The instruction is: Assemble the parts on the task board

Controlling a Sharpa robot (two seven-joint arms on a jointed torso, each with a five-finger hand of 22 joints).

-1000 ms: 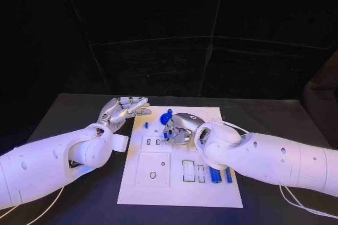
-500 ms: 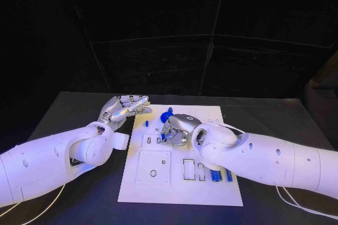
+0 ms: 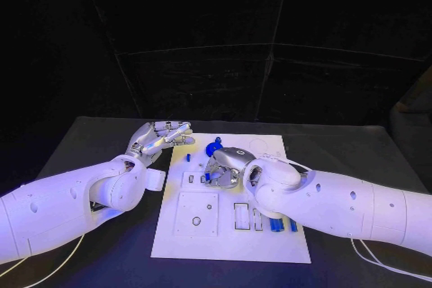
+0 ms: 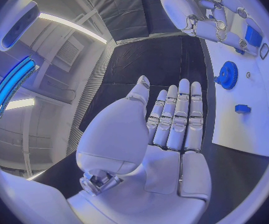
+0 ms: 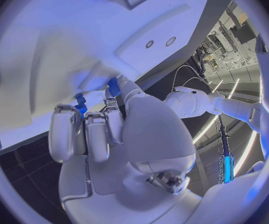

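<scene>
The white task board (image 3: pixel 225 244) lies in the middle of the table. My right hand (image 3: pixel 227 166) is over its upper half, fingers curled down, pinching a small blue part (image 5: pixel 114 87) at its fingertips against the board (image 5: pixel 59 45). A blue gear (image 3: pixel 212 150) sits just beyond that hand, and a small blue piece (image 3: pixel 187 158) lies to its left. My left hand (image 3: pixel 160 138) is raised beside the board's far left corner, fingers straight and apart, holding nothing. In the left wrist view, the left hand (image 4: pixel 171 124) is near the gear (image 4: pixel 226 74), the small piece (image 4: pixel 242 108) and the right hand (image 4: pixel 215 15).
Two blue bars (image 3: pixel 274 224) lie by the slots at the board's near right, close under my right forearm. White recessed plates (image 3: pixel 196 216) occupy the board's near left. Black table (image 3: pixel 99 144) surrounds the board.
My right hand has shifted slightly left and toward me over the board, still curled on the blue part. The left hand has barely moved.
</scene>
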